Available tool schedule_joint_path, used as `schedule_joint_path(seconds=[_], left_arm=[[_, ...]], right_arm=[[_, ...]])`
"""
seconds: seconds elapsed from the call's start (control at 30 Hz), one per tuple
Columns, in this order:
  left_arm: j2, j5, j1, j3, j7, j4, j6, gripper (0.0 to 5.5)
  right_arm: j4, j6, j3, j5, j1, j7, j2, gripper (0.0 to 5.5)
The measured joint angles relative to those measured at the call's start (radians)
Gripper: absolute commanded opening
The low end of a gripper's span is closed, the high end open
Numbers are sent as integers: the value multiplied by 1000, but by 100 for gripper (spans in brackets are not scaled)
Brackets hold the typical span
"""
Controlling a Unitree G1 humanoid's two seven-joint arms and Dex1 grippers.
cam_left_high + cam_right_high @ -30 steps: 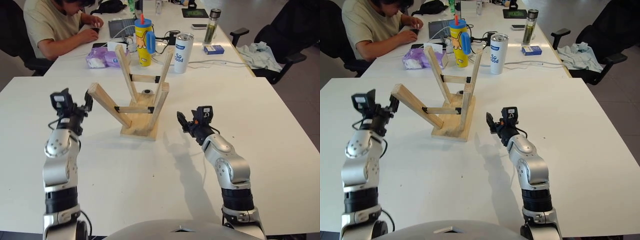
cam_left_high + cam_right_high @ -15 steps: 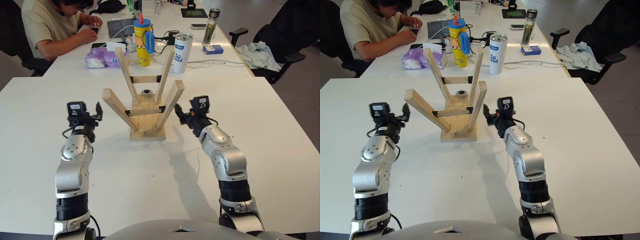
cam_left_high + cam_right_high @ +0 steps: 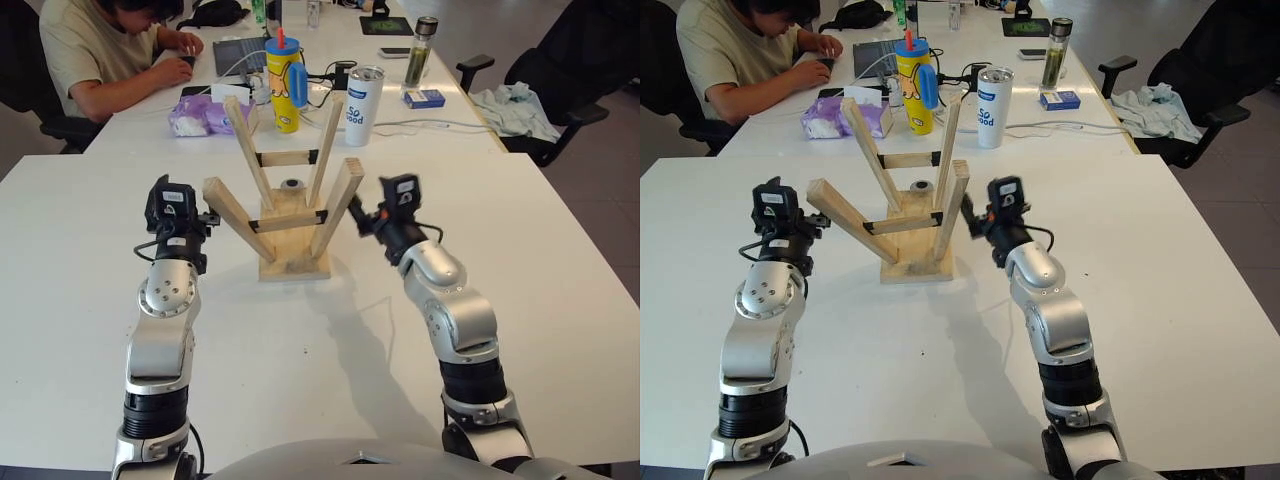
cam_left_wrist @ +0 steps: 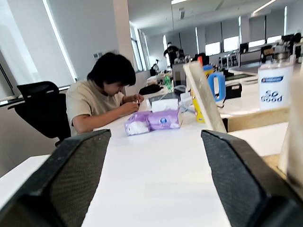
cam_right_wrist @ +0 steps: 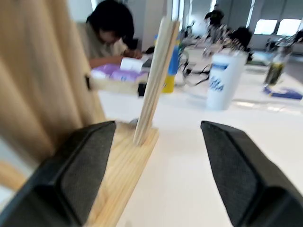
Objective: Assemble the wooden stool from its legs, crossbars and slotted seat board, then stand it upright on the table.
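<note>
Arms (image 3: 160,320) outstretched, fingers (image 4: 71,179) spread, flanking upturned stool (image 3: 292,215).

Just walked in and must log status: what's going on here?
The wooden stool sits upside down on the table, seat board down, legs up, crossbars fitted. The robot's left tool is open beside the near left leg, its right tool open beside the near right leg. Neither holds anything, and the stool is not yet upright.

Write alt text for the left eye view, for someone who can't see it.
A wooden stool rests upside down on a white table, legs pointing up. The left gripper and right gripper, both open, flank its two nearest legs.
</note>
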Motion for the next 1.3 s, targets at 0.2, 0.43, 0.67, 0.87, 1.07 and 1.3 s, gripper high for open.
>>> schedule_joint_path(seconds=[0.2, 0.43, 0.67, 0.87, 1.07, 1.3], left_arm=[[101, -28, 14, 105, -91, 91, -4, 359], [362, -137, 101, 60, -560, 305, 24, 359], [586, -259, 120, -38, -977, 229, 66, 359], [588, -147, 49, -107, -877, 385, 10, 359], [546, -52, -32, -91, -682, 528, -32, 359], [348, -41, -1, -120, -528, 378, 63, 359]], right_arm=[[128, 4, -43, 2, -32, 81, -93, 337], [485, -260, -140, 22, -282, 206, -104, 337], [827, -545, -86, 20, -485, 506, -71, 337], [831, -593, -12, 35, -498, 745, -46, 337], [739, -565, 122, 2, -436, 730, 92, 337], [477, -309, 150, -67, -229, 451, 159, 337]])
